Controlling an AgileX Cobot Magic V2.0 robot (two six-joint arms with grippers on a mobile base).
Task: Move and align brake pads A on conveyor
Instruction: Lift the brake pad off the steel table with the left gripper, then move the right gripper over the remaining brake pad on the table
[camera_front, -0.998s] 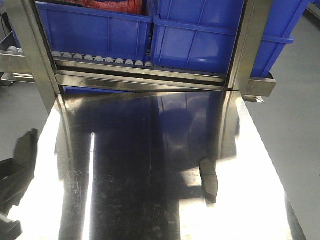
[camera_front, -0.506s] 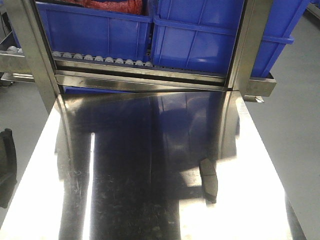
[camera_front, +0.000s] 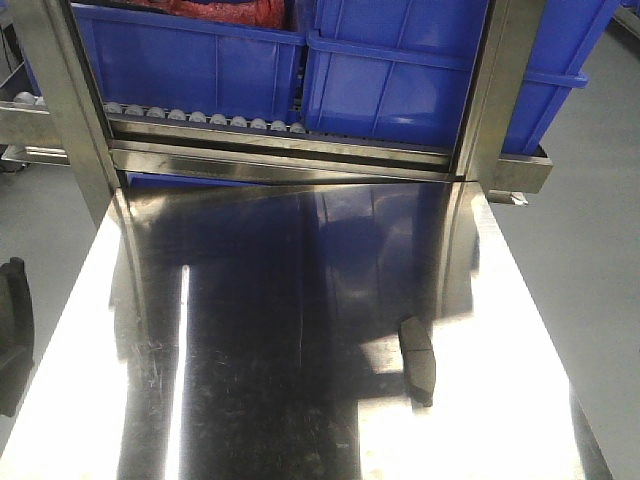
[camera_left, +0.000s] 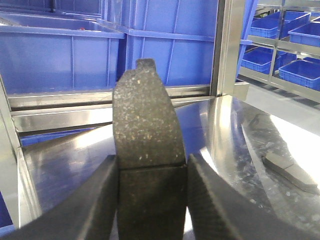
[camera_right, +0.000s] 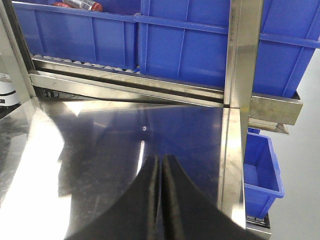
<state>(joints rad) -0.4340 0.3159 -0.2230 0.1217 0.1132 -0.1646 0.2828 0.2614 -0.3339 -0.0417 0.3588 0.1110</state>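
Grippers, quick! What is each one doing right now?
Left gripper: shut on a brake pad.
Right gripper: shut, holding nothing.

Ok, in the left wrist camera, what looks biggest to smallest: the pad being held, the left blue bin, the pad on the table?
1. Held brake pad: biggest, only because it is right at the camera.
2. Left blue bin: slightly smaller here, a close call.
3. Loose brake pad on the steel table: smallest, farther off.
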